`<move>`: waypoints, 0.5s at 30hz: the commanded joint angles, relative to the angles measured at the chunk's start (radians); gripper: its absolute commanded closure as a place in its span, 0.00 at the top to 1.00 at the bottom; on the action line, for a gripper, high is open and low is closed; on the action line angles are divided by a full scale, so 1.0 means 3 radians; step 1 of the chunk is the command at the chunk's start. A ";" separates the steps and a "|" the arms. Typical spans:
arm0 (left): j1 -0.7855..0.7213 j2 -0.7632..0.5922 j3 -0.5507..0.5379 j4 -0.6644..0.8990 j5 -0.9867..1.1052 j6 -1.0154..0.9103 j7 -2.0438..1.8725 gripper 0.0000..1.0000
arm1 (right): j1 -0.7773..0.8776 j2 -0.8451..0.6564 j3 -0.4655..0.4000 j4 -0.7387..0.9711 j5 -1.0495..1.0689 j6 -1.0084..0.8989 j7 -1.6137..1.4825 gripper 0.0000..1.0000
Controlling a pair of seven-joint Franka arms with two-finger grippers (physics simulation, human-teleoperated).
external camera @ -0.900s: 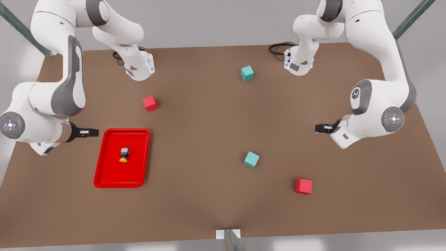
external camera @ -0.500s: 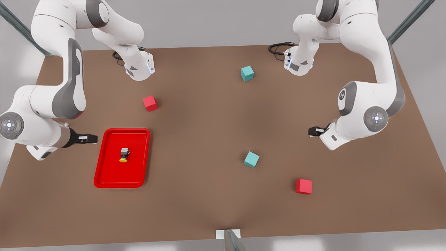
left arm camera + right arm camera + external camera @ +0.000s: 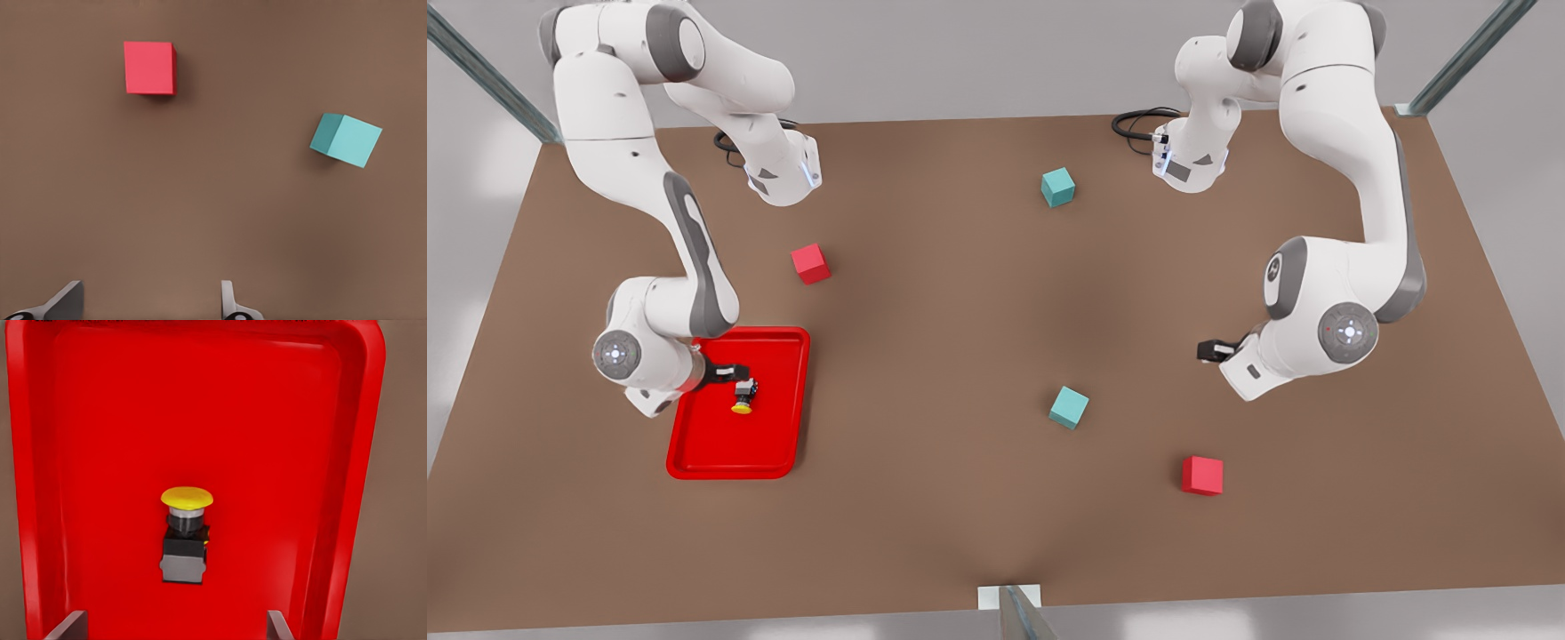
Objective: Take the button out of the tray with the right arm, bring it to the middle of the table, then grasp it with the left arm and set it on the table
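Observation:
The button (image 3: 743,396) lies on its side in the red tray (image 3: 698,453), yellow cap toward the table's near edge. My right gripper (image 3: 731,370) hovers over the tray just behind the button, open. In the right wrist view the button (image 3: 185,535) lies on the tray (image 3: 100,453) just ahead of the right gripper (image 3: 172,630), whose fingertips (image 3: 70,625) stand wide apart. On the front view's right my left gripper (image 3: 1208,350) hangs open over the brown table (image 3: 960,302). The left wrist view shows its fingertips (image 3: 65,301) apart above bare table (image 3: 200,200).
Two red cubes (image 3: 810,263) (image 3: 1201,475) and two teal cubes (image 3: 1057,187) (image 3: 1068,407) lie scattered on the table. The left wrist view shows a red cube (image 3: 150,67) and a teal cube (image 3: 345,139). Both arm bases stand at the far edge.
My right arm swung in from beside the tray to above it, bringing the gripper close to the button. The left arm shifted slightly toward the front view's left.

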 commanded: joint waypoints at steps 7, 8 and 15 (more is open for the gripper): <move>0.0000 0.0038 0.0000 -0.0009 0.0021 0.0080 0.0003 1.00 | 0.0010 0.0210 -0.0006 -0.0469 -0.0022 0.1793 -0.0055 1.00; 0.0000 0.0028 0.0000 -0.0014 0.0021 0.0060 0.0003 1.00 | 0.0005 0.0236 -0.0006 -0.0469 -0.0017 0.1798 -0.0055 1.00; -0.0005 0.0043 0.0000 -0.0024 0.0036 0.0049 0.0003 1.00 | 0.0000 0.0333 -0.0006 -0.0449 -0.0011 0.1793 -0.0019 1.00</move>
